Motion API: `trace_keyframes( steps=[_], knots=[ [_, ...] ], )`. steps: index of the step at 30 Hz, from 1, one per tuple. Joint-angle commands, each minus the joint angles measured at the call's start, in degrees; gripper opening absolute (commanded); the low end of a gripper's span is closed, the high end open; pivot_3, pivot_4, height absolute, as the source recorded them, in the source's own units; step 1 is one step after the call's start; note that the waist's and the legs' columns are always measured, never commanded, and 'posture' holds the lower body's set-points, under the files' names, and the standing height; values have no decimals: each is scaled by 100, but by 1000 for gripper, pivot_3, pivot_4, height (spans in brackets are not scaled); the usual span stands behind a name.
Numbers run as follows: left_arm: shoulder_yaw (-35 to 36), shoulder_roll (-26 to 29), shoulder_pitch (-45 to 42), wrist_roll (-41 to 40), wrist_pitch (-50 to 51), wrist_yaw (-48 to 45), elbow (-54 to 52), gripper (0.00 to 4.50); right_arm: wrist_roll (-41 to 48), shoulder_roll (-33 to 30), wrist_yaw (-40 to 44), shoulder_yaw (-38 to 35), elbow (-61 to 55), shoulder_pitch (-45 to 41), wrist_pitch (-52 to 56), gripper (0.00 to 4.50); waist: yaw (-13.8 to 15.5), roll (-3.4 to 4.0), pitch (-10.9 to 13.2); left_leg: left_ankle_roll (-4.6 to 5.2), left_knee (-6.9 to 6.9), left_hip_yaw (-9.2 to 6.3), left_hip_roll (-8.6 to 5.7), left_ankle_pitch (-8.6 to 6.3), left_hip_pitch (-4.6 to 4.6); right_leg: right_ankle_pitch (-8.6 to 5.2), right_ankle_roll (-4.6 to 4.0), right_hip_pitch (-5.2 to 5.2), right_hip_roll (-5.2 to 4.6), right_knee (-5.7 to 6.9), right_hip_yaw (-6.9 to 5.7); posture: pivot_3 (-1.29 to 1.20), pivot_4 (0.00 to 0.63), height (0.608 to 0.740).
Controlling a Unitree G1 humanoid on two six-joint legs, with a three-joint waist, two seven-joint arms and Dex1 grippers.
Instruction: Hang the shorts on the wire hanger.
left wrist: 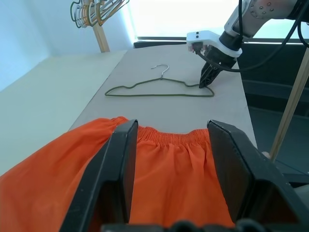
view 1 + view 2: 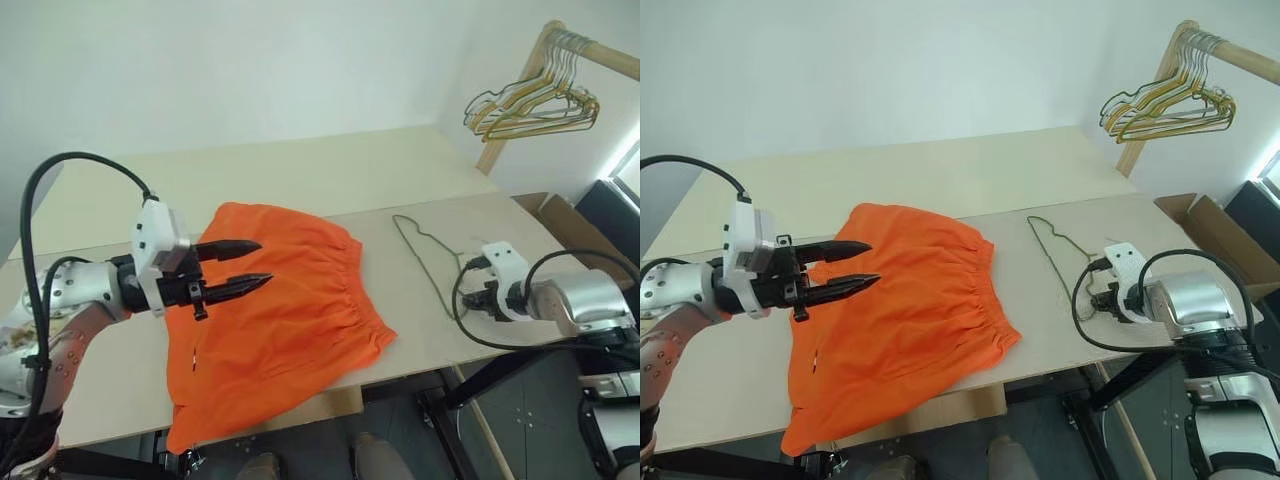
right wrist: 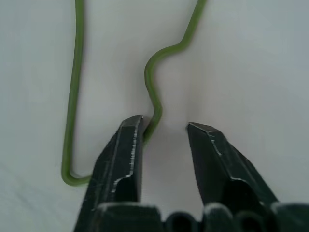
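Note:
The orange shorts (image 2: pixel 285 315) lie spread flat on the front table, the gathered waistband toward the right and one leg drooping over the near edge. My left gripper (image 2: pixel 265 262) hovers level above their left part, open, nothing between its fingers. The thin greenish wire hanger (image 2: pixel 424 252) lies flat on the table right of the shorts. My right gripper (image 3: pixel 164 124) points down at the hanger's near corner, still open. The wire (image 3: pixel 153 99) runs between the fingertips (image 3: pixel 131 133) and rests against one of them. The left wrist view shows the same right gripper (image 1: pixel 206 83) planted on the hanger's end.
A bunch of gold and dark wire hangers (image 2: pixel 535 103) hangs from a wooden rack at the far right. An open cardboard box (image 2: pixel 1212 226) stands beside the table's right end. A second pale table (image 2: pixel 300 170) adjoins behind.

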Motion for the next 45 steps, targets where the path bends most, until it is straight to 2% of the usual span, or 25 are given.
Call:
trace_keyframes(
  steps=[1, 2, 3, 8, 12, 15, 20, 27, 33, 36, 40, 45],
  knots=[
    [150, 73, -50, 53, -197, -75, 45, 2489, -111, 301, -66, 68, 49, -179, 216, 529, -53, -1, 1, 0, 0, 0, 0, 0, 0, 0, 0, 0, 0, 0, 0, -223, 95, 740],
    [176, 81, -13, 74, -198, -47, 10, 2489, -132, 463, -174, -26, 45, -240, 348, 150, -85, -1, 0, 0, 0, 0, 2, 0, 0, 0, 0, -1, 1, 0, 0, -206, 89, 740],
    [221, 87, 21, 58, -174, -19, -32, 2489, -141, 645, -310, -180, 62, -308, 509, 33, -116, -2, 0, 0, 0, -1, 3, 0, 0, 0, 0, -1, 2, 1, 0, -193, 85, 740],
    [361, 43, 63, -109, 28, 312, -387, 2489, -298, 1286, -960, -1008, -147, -490, 1045, 33, -112, -3, -4, 0, 0, -11, 15, -1, 3, 4, -5, -4, 17, 7, 2, -139, 55, 740],
    [322, 45, 34, -81, 4, 338, -330, 2489, -480, 1489, -1368, -1488, -323, -678, 1174, 33, -76, 5, -19, -2, 0, -10, 4, 0, 1, 7, -3, -8, 6, 9, 3, -166, 37, 740],
    [157, 41, -143, 20, -65, 275, -114, 2489, -655, 1706, -1875, -2103, -589, -916, 983, 33, -51, 8, -19, -2, 0, -10, -5, 1, -6, 7, -2, -16, -1, 11, 4, -146, 37, 740],
    [166, 109, -232, 108, -105, 240, 41, 2489, -598, 1825, -1972, -2274, -1349, -1102, 375, 33, -14, 9, -18, -2, -1, -10, -5, 1, -15, 6, -1, -26, 0, 8, 3, -141, 32, 740],
    [100, 104, -710, 282, -77, 303, 484, 2489, -805, 1250, -1051, -1227, -2497, -590, -1663, 33, 51, 11, -21, -2, -1, -10, -7, 1, -11, 7, 0, -23, 0, 8, 1, -140, 13, 740],
    [-107, 230, -1317, 338, -77, -26, 1145, 2489, -1678, 356, -92, -354, -2423, 52, -4848, 33, 71, 9, -25, -5, -1, -7, -14, 3, -13, 8, 4, -23, -9, 5, -2, -165, 0, 740],
    [-188, 258, -1601, 286, -107, -396, 1579, 3320, -2053, 133, 137, -159, -2138, 83, -6021, 0, 18, 9, -26, -7, -1, -6, -11, 4, -10, 8, 4, -23, -6, 7, 0, -196, 0, 740],
    [-363, 220, -2037, 500, -238, -636, 2173, 4482, -2295, -11, 385, -106, -1896, 133, -6983, 0, -100, 7, -28, -8, -1, -8, -8, 5, -9, 8, 4, -21, -3, 8, -3, -219, 0, 740],
    [-683, 177, -2571, 704, -242, -951, 2773, 4482, -2615, 42, 368, -125, -1688, 183, -7742, 0, -225, 6, -30, -9, -1, -10, -10, 5, -10, 8, 4, -21, -8, 9, -2, -248, 0, 740]
  ],
)
